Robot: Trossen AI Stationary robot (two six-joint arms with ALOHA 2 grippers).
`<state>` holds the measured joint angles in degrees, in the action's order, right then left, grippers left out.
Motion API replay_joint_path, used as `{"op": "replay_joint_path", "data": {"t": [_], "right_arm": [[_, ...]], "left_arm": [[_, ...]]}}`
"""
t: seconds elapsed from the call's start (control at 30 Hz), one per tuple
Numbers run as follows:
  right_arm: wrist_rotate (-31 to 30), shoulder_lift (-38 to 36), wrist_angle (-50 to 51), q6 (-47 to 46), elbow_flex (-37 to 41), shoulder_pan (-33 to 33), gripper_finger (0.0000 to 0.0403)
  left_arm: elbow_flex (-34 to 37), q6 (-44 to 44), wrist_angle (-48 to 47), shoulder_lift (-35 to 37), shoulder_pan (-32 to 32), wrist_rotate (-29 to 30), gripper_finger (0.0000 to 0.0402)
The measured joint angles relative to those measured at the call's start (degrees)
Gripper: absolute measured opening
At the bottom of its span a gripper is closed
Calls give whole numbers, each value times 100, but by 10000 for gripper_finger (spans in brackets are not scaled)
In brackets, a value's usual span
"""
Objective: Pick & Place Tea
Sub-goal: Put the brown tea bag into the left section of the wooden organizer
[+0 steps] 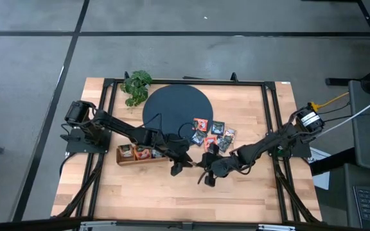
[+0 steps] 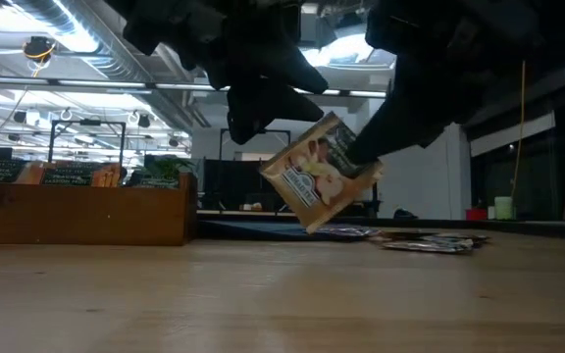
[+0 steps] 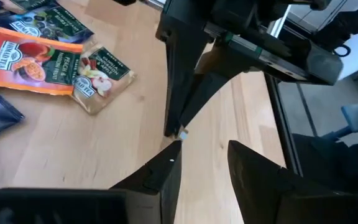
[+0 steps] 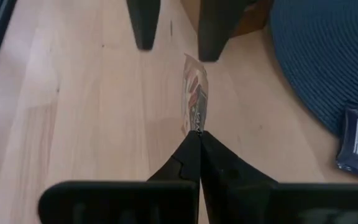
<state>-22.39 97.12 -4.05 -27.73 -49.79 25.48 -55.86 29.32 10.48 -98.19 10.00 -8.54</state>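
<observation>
A tan tea sachet (image 2: 320,175) with a fruit picture and a dark green panel hangs tilted above the bare wood, between my two arms. My right gripper (image 4: 199,134) is shut on it. My left gripper (image 3: 207,162) faces it from the table's left, open, one finger (image 4: 211,37) close beside the sachet's far end (image 4: 192,65). Several more sachets (image 1: 214,135) lie flat on the table by the dark disc (image 1: 175,109), among them an orange-red one (image 3: 36,59) and a green one (image 3: 101,74). My right gripper pinches one edge of the sachet (image 4: 196,123) between the tips of its two fingers, slanting down from the table's right. The sachet stands edge-on beyond the fingers, tilted and lifted clear of the table. My left gripper: I cannot tell whether its finger touches the sachet's far end.
The brown wooden tray (image 1: 122,160) with sachets standing in it sits on the table left of the grippers, by the left arm. A leafy plant (image 1: 137,86) stands at the far left by the disc. Bare wood lies along the near edge (image 1: 185,199).
</observation>
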Motion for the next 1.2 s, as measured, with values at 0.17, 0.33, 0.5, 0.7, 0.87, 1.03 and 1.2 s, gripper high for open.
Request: {"op": "replay_joint_path", "data": {"t": [0.17,0.33,0.5,0.7,0.87,1.03,1.2], "right_arm": [[44,0,-137,93,-10,-97,3],[332,0,-414,123,-14,-168,3],[662,0,-522,252,-14,-208,3],[872,0,-599,296,-19,-208,3],[866,0,-724,527,-19,-213,3],[889,0,-740,580,-19,-297,3],[896,0,-647,562,-19,-344,3]], "left_arm": [[0,-50,-4,0,2,176,108],[0,-194,-51,0,2,333,90],[0,-309,-218,0,2,359,76],[0,-446,-457,0,4,365,71],[0,-448,-466,0,3,342,74],[0,-459,-471,0,9,64,51],[0,-459,-439,0,11,11,6]]}}
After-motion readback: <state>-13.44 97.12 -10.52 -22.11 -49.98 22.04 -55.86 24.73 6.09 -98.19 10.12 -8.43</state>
